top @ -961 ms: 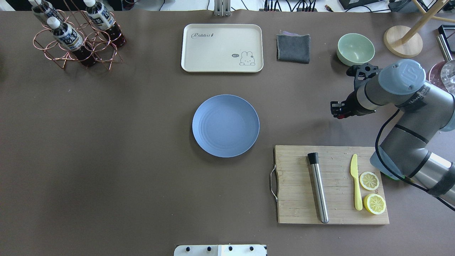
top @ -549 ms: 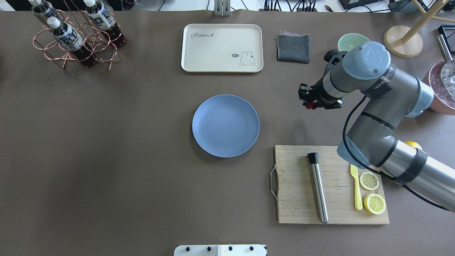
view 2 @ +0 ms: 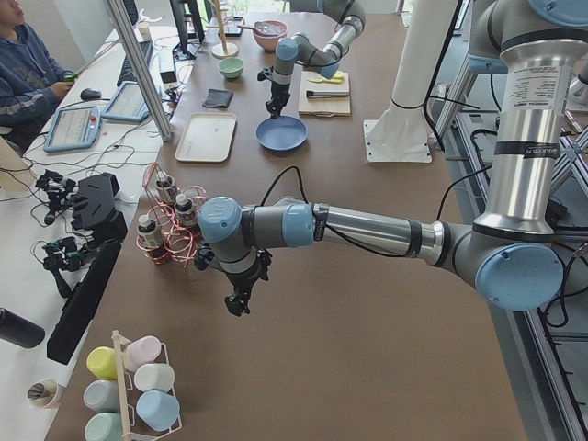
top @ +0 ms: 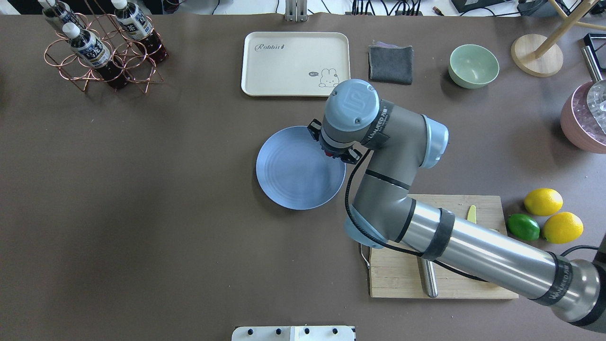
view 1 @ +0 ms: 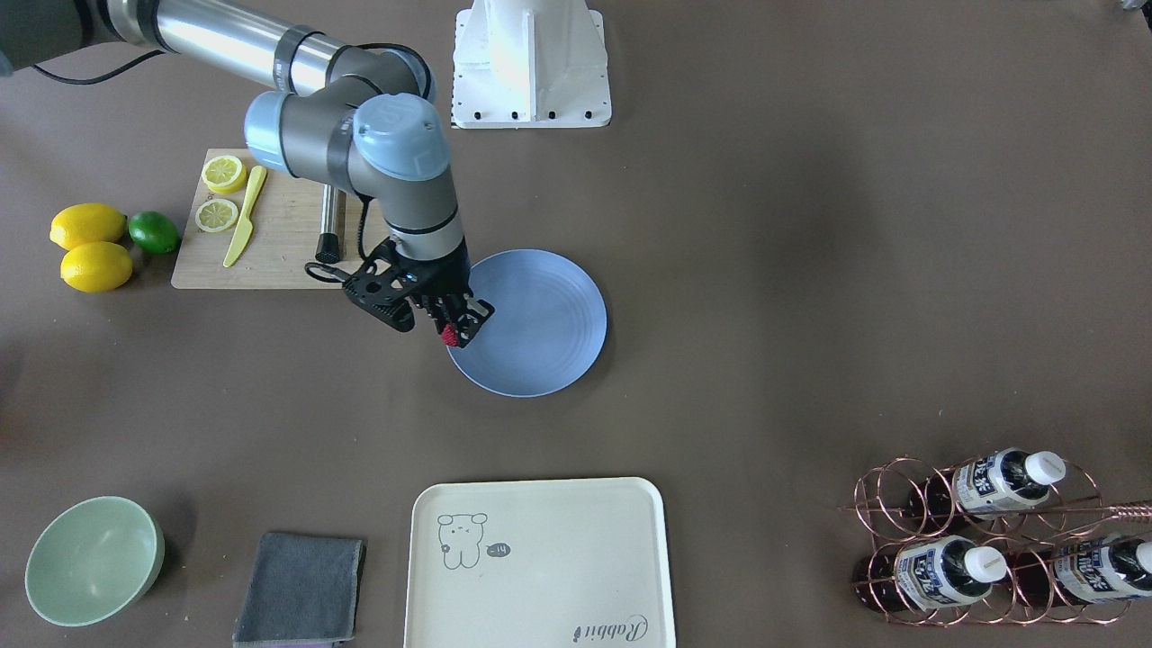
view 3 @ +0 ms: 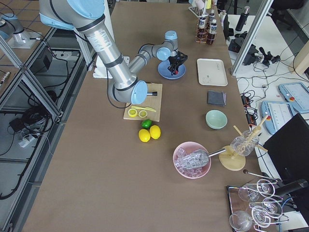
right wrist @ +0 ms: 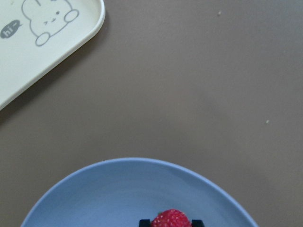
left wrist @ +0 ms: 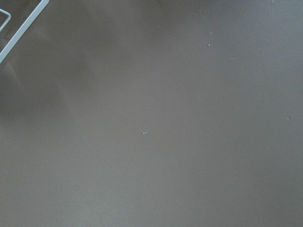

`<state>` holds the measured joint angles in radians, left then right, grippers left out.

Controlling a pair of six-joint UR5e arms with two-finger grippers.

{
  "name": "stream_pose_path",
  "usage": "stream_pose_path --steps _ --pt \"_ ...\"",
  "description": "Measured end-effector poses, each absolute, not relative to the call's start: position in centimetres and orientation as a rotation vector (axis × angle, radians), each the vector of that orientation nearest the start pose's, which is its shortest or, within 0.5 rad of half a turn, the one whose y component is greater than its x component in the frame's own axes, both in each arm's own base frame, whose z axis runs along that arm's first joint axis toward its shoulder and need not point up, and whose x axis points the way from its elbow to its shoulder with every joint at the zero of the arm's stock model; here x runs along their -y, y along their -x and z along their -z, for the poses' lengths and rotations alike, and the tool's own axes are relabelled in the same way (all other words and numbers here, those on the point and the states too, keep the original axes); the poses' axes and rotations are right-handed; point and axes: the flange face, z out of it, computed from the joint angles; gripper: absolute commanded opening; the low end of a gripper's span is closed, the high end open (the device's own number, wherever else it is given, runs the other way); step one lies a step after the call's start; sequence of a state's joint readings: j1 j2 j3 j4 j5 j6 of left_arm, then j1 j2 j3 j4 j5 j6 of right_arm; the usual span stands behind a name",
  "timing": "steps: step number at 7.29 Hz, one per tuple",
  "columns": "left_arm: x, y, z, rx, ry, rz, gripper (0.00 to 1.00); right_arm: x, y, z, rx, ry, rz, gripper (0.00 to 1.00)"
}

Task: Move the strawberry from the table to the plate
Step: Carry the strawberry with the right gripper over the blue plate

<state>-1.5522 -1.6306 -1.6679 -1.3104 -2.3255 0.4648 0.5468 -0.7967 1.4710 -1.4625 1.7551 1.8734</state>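
Observation:
The strawberry [view 1: 450, 336] is a small red bumpy berry pinched between my right gripper's black fingertips. My right gripper [view 1: 454, 329] is shut on it and hangs over the light blue plate [view 1: 549, 315], just inside the rim on the cutting-board side. Overhead, the wrist hides most of the gripper [top: 331, 150]; only a red speck of the strawberry [top: 328, 152] shows over the plate [top: 293, 175]. The right wrist view has the strawberry [right wrist: 170, 219] at its bottom edge above the plate [right wrist: 94, 198]. My left gripper [view 2: 237, 303] hangs high over the table [view 2: 367, 349] beside the bottle rack; I cannot tell its state.
A cream tray [top: 295, 63], grey cloth [top: 390, 64] and green bowl [top: 473, 65] line the far edge. A wooden cutting board [top: 393, 270] with a steel tool, yellow knife and lemon slices lies under my right arm. Lemons [top: 543, 201] and a lime [top: 523, 226] sit beside it. A copper bottle rack [top: 102, 47] stands far left.
My right arm has swung left from beside the green bowl to the plate's right rim, carrying the strawberry in its shut gripper. The lemons and lime are now uncovered.

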Motion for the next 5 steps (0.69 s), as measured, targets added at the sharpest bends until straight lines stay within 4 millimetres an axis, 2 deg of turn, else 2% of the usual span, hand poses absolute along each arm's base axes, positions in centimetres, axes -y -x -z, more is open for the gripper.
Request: stream_pose_path --steps 2,5 --pt "50.6 5.5 -60.8 -0.763 -0.069 -0.42 0.99 46.5 61.2 -20.2 0.805 0.069 -0.744 0.0" --pt "50.5 5.5 -60.9 -0.764 -0.067 -0.419 0.99 44.9 62.8 -20.1 0.8 0.06 -0.729 0.0"
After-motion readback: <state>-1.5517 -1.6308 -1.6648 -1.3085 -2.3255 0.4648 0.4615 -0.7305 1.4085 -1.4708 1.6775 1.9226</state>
